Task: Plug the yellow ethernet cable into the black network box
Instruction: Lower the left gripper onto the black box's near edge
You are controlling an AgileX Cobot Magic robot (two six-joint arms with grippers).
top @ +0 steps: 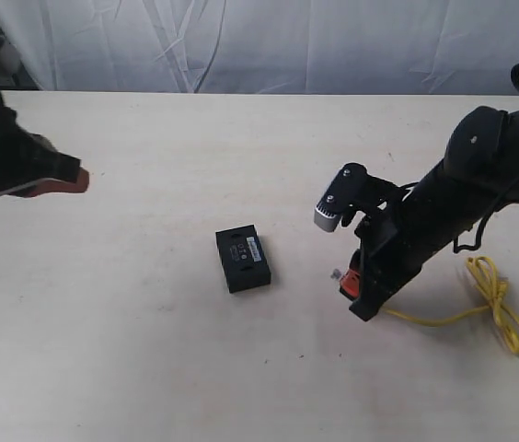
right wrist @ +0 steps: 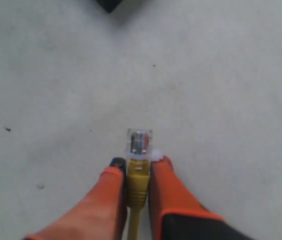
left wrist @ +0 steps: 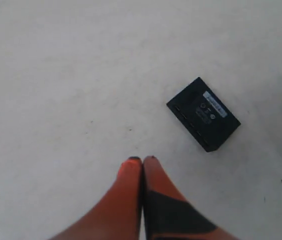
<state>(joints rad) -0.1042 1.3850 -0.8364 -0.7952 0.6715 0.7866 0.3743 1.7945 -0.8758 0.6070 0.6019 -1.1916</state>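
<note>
The black box (top: 243, 259) is seen lying flat near the middle of the pale counter (top: 149, 359), with a small white label on its top face. The jaws of the right arm (top: 444, 203) are clamped on the yellow cable (top: 494, 295) just behind its clear plug (top: 336, 273), which is held out past the orange fingertips, close to the counter. The plug is placed to the right of the box in the exterior view, near it but not touching.

In the right wrist view the plug (right wrist: 139, 141) is shown sticking out between the two fingertips, and only a dark corner of the box (right wrist: 112, 4) is caught at the frame's edge. The rest of the cable is trailed from the jaws across the counter to a loose bundle near the right edge of the exterior view.

The left arm (top: 11, 157) is held at the left edge, well apart from the box. Its jaws are pressed together with nothing between them. In the left wrist view the box (left wrist: 203, 114) is seen beyond those clenched fingertips (left wrist: 131, 172), and the white label is visible on its top face.
</note>
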